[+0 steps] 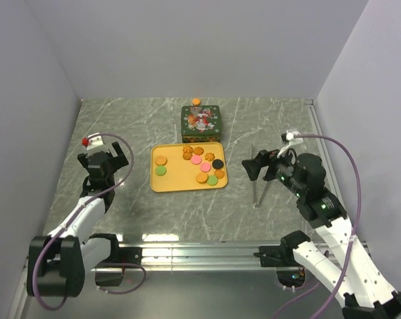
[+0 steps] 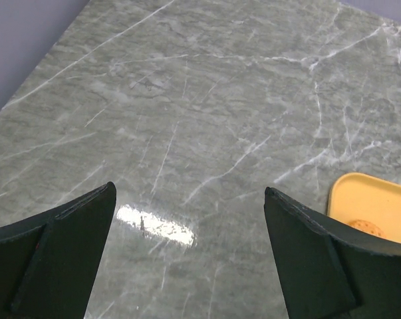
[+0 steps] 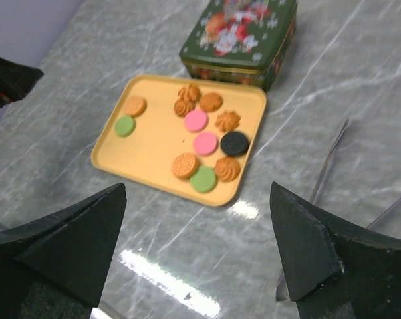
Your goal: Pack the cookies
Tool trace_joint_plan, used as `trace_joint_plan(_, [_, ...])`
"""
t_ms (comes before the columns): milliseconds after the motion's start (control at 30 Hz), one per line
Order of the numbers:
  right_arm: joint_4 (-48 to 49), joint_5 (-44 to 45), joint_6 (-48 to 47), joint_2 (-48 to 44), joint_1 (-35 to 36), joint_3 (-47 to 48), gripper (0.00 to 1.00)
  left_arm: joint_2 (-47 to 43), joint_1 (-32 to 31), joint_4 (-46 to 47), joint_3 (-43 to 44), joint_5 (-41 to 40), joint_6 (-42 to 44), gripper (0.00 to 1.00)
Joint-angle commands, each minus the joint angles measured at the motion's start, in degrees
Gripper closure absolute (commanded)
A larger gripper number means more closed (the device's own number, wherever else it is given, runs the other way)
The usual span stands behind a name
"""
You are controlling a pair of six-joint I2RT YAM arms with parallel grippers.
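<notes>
Cookies (image 1: 196,159) sit on yellow tray (image 1: 177,176), none packed that we see; closed Christmas tin (image 1: 200,121) at tray's 12 o'clock, tongs (image 1: 254,183) at 3. Left gripper (image 2: 190,191) and right gripper (image 3: 199,188) both gape wide, holding nothing.

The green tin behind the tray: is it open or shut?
Shut. The tin has its pictured lid on; the cookies lie outside, on the tray.
</notes>
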Motion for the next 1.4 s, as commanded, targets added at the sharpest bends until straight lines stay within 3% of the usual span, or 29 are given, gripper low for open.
trace_joint_plan(0, [7.6,3.0,-5.6,-2.5,0.3,-1.6,0.05,2.7,1.8,14.1,-1.1,5.5,1.3,0.01])
trace_joint_plan(267, [3.2,0.9,-5.1,-1.9,0.3,-1.2,0.03,12.3,4.1,27.6,-4.5,4.3,-1.0,0.01])
trace_joint_plan(567, [8.2,11.0,1.0,3.4,1.3,-3.1,0.02,24.9,3.8,33.6,0.2,7.5,1.2,0.03])
trace_joint_plan(600, [9.6,10.6,1.0,4.4,1.4,-3.4,0.02,25.0,3.7,32.9,0.7,11.5,2.4,0.07])
trace_joint_plan(767, [18.0,14.0,5.4,7.9,1.4,-9.3,0.01,23.9,3.6,37.5,-2.4,15.2,4.2,0.02])
trace_joint_plan(900, [32.2,17.2,2.6,6.2,1.4,-16.1,0.01,23.7,3.6,39.7,-3.7,16.2,4.6,0.01])
trace_joint_plan(1033, [37.0,22.3,-2.5,7.5,1.4,-19.5,0.0,26.0,3.6,55.6,-10.4,17.4,5.4,0.0])
trace_joint_plan(1067, [37.0,23.6,-2.5,8.1,1.4,-19.9,0.0,24.0,3.6,49.0,-9.2,17.7,5.2,0.01])
trace_joint_plan(1133, [39.5,25.9,-2.4,9.7,1.2,-21.0,0.0,25.9,3.6,52.5,-9.4,17.7,5.4,0.01])
trace_joint_plan(1167, [41.0,26.0,-2.8,10.1,1.2,-22.8,0.0,24.7,3.6,48.6,-8.7,17.7,5.5,0.01])
trace_joint_plan(1367, [50.2,30.0,-7.2,13.6,-0.7,-26.0,0.0,24.9,3.6,50.2,-8.9,17.6,5.4,0.0])
